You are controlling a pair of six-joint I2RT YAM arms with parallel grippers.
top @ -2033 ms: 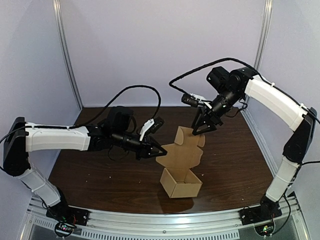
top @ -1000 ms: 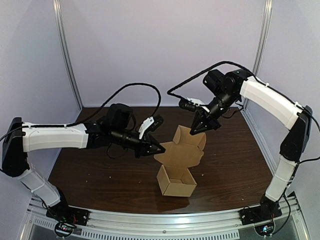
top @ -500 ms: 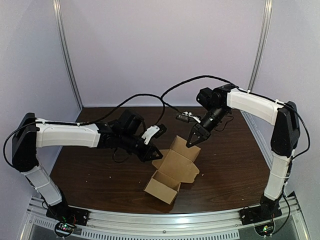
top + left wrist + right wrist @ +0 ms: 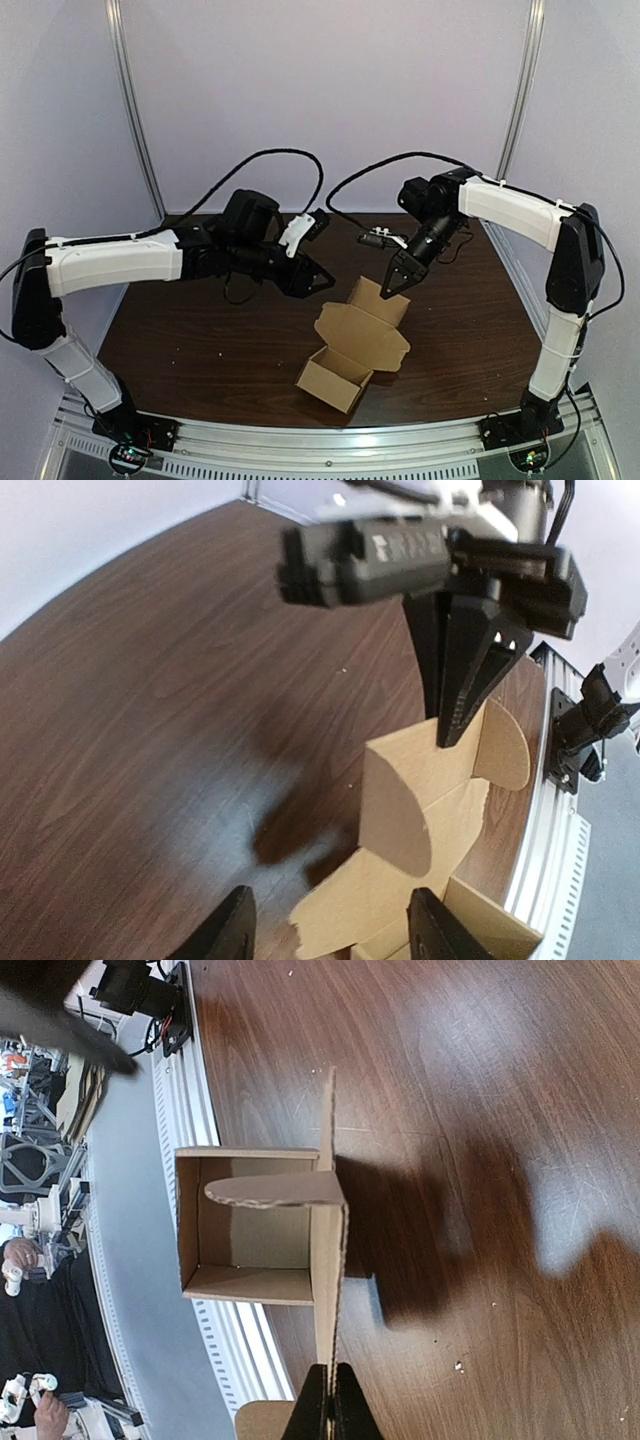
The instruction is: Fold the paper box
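Note:
The brown cardboard box [image 4: 338, 380] sits open near the table's front edge, its lid panel [image 4: 365, 325] standing up behind the tray. My right gripper [image 4: 391, 288] is shut on the lid's top edge, seen edge-on in the right wrist view [image 4: 328, 1412] with the box tray [image 4: 250, 1240] beyond. My left gripper [image 4: 322, 283] hovers open to the left of the lid and above it, holding nothing. In the left wrist view its fingers [image 4: 228, 935] frame the lid [image 4: 420, 800], with a rounded side flap [image 4: 395, 815] sticking out. The right gripper [image 4: 458, 695] pinches the lid from above.
The dark wooden table [image 4: 200, 340] ends at a metal rail [image 4: 330, 440] just in front of the box. Grey walls and upright posts [image 4: 135, 110] close in the back and sides. Black cables [image 4: 290, 165] loop above both arms.
The box has slid left and turned, tray towards the front rail, the right gripper keeping its hold on the lid. My left gripper has lifted up and back from the lid's edge.

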